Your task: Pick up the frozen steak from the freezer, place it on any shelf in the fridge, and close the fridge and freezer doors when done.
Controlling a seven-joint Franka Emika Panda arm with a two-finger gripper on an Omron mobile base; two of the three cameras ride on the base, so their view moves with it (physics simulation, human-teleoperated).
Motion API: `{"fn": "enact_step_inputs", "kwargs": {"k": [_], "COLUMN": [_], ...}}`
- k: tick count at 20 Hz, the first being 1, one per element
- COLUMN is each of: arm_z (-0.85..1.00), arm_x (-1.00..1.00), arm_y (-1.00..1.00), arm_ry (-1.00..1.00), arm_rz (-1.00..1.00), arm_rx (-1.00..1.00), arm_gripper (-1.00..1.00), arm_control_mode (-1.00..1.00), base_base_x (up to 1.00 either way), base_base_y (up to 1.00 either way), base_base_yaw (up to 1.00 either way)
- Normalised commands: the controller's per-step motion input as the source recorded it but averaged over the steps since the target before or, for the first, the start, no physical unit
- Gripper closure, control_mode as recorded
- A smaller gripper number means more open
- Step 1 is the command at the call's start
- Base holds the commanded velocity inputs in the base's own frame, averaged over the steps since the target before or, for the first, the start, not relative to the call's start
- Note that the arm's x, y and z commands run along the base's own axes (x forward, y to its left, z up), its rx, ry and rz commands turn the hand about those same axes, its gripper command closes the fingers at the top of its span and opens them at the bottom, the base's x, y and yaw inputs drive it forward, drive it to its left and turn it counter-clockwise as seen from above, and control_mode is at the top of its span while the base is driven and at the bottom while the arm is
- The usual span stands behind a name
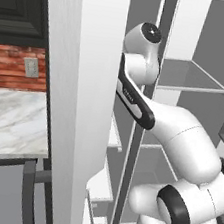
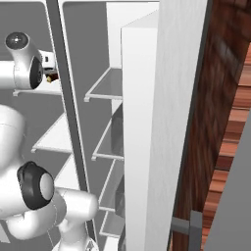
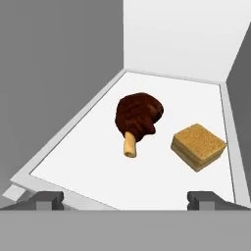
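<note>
The frozen steak (image 3: 137,117), a dark brown cut with a pale bone end, lies on a white freezer shelf (image 3: 83,162) in the hand view. My gripper (image 3: 126,200) hovers in front of and above it, open, fingertips (image 3: 48,200) wide apart with nothing between them. In the right base view the hand (image 2: 46,60) reaches into the left compartment, with a bit of the brown steak (image 2: 51,77) just below it. The freezer door (image 1: 84,105) and the fridge door (image 2: 147,127) both stand open.
A tan square block (image 3: 198,146) lies on the same shelf just right of the steak. A vertical divider (image 1: 138,138) separates freezer from fridge. Fridge shelves (image 1: 189,77) sit to the right. A marble counter (image 1: 12,120) lies left of the freezer door.
</note>
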Motion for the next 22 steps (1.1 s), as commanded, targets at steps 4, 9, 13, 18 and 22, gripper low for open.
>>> {"fn": "enact_step_inputs", "kwargs": {"k": [4,9,13,18,22], "arm_z": [-0.17,-0.23,-0.11,-0.15,-0.23], "arm_x": [0.48,0.54,0.53,0.43,0.33], "arm_y": [0.18,0.13,0.07,0.07,0.16], "arm_ry": [0.05,0.08,0.10,0.11,0.11], "arm_rz": [0.00,0.00,0.00,0.00,0.00], "arm_rx": [-0.02,0.00,0.00,0.00,0.00], "arm_gripper": [-1.00,-1.00,-1.00,-1.00,-1.00], "arm_control_mode": [-1.00,-1.00,-1.00,-1.00,-1.00], "base_base_x": [0.00,0.00,0.00,0.00,0.00], "base_base_y": [0.00,0.00,0.00,0.00,0.00], "base_base_yaw": [0.00,0.00,0.00,0.00,0.00]}}
